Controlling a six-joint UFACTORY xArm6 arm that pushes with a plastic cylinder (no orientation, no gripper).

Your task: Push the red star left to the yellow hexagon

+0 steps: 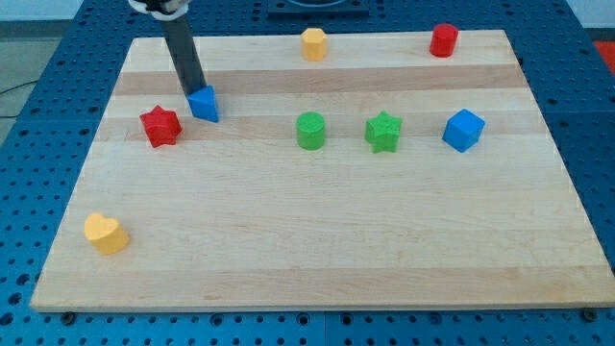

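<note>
My tip [195, 93] sits at the small blue block [204, 103], right of the red star [160, 126] at the tabletop [317, 250]'s left, the rod end effector holding nothing, and the yellow hexagon [313, 43] lies top-centre, so I'd circle the star and shove squarely.

The pale wooden board [317, 259] carries eight blocks: far edge, a yellow hexagon [313, 43] and red cylinder [443, 40]; middle row, red star [160, 126], small blue block [205, 104], green cylinder [310, 131], green star [383, 132], blue cube [463, 130]; near left, a yellow heart [105, 234]
</note>
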